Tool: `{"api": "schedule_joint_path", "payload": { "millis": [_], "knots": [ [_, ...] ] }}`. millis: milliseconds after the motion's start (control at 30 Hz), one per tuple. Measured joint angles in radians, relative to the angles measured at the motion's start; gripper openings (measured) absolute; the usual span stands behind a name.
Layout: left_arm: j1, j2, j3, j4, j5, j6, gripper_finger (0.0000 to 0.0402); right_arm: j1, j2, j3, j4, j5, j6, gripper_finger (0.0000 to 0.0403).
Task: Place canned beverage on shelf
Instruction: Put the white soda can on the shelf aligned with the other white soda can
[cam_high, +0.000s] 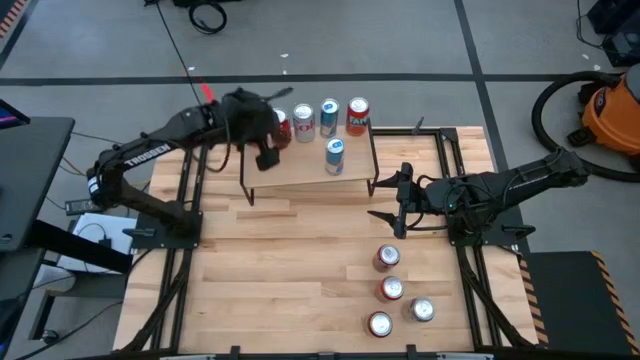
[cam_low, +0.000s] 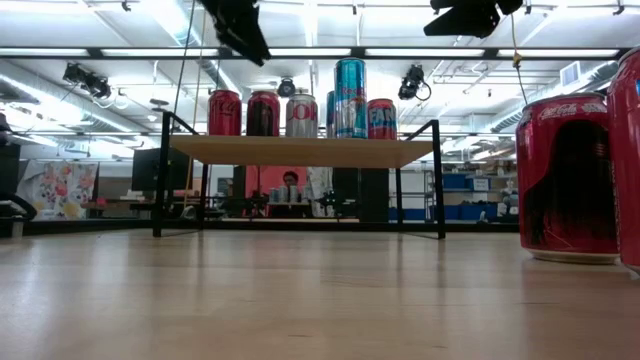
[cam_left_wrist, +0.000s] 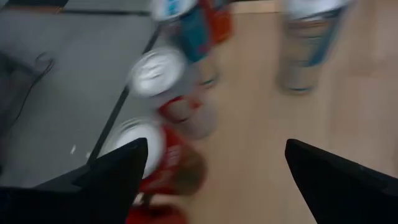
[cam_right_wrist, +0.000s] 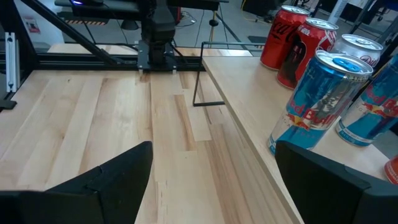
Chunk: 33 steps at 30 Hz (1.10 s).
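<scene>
The left gripper (cam_high: 268, 150), fingers spread and empty, is positioned above the shelf (cam_high: 300, 168), where 6 cans (cam_high: 335, 156) stand. The right gripper (cam_high: 398, 200), also spread and empty, should be lowered squarely over the nearest table can (cam_high: 387, 259) before closing.

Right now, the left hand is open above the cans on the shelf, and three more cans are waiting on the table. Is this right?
Not quite: four cans wait on the table, not three, as the high view shows. The rest holds: the left hand is open above the cans on the shelf.
</scene>
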Motion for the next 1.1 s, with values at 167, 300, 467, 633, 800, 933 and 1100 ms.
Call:
{"api": "schedule_joint_path", "payload": {
  "millis": [167,300,467,633,800,933,1100],
  "knots": [
    [-0.104,0.0,0.0,0.022,0.0,-0.011,0.0391,0.0,0.0,0.0,0.0,0.0,0.001,0.0349],
    [-0.178,0.0,0.0,0.021,-0.001,-0.068,0.0391,0.0,0.0,0.0,-0.008,0.0,0.002,0.0349],
    [-0.281,0.0,0.0,0.017,0.0,-0.153,0.0391,0.003,0.004,0.0,-0.041,-0.025,0.042,0.0349],
    [-0.394,0.008,-0.001,-0.011,-0.002,-0.249,0.0391,0.018,0.065,0.0,-0.069,-0.018,0.11,0.0349],
    [-0.528,0.049,-0.002,-0.007,-0.029,-0.274,0.0391,0.063,0.12,0.0,-0.169,-0.073,0.241,0.0349],
    [-0.618,0.097,-0.002,0.001,-0.091,-0.26,0.0391,0.104,0.134,0.013,-0.222,-0.071,0.315,0.0349],
    [-0.688,0.164,-0.001,0.034,-0.106,-0.265,0.0391,0.164,0.146,0.093,-0.406,-0.04,0.434,0.0349]
  ]
}}
